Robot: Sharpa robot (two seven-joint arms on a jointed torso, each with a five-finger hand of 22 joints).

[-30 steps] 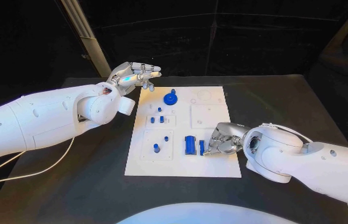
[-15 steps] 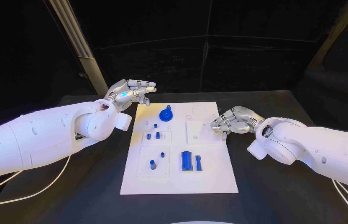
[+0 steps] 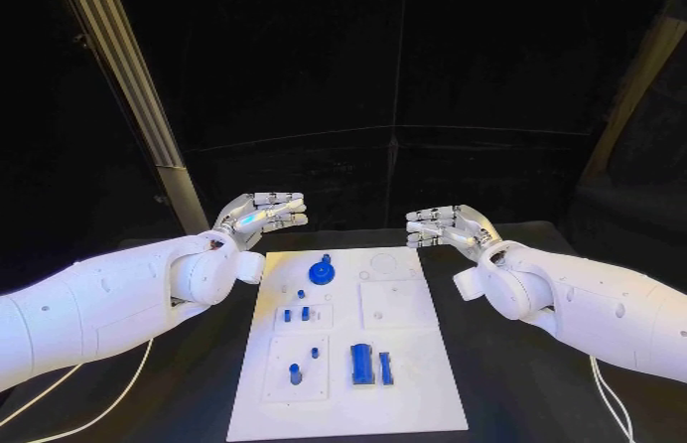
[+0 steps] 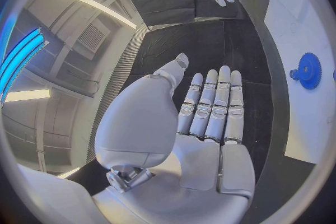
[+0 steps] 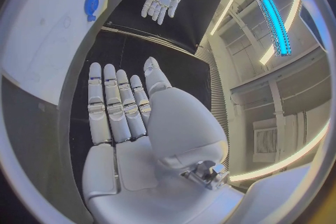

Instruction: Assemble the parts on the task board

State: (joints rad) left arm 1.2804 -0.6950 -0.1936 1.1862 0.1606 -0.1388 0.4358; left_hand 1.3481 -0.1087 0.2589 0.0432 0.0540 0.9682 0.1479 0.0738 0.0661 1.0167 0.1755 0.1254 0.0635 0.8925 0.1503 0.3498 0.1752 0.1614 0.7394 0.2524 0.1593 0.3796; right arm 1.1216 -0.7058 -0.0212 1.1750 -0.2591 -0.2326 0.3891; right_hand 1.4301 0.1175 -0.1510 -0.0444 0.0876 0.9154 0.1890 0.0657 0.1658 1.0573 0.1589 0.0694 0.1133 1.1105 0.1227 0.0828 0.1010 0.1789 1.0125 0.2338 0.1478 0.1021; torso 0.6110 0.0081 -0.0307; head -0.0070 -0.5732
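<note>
Left hand (image 3: 262, 211) raised flat beyond the far left corner of the task board (image 3: 415, 364), palm empty, fingers (image 4: 210, 106) straight and side by side, thumb apart. Right hand (image 3: 447, 227) raised likewise beyond the far right corner, empty, fingers (image 5: 112, 103) straight and close together. Both hands clear of the board. On the board: a blue gear (image 3: 323, 271) near the far end, small blue pegs (image 3: 297, 314) mid-board, two blue blocks (image 3: 369, 365) toward the near end.
</note>
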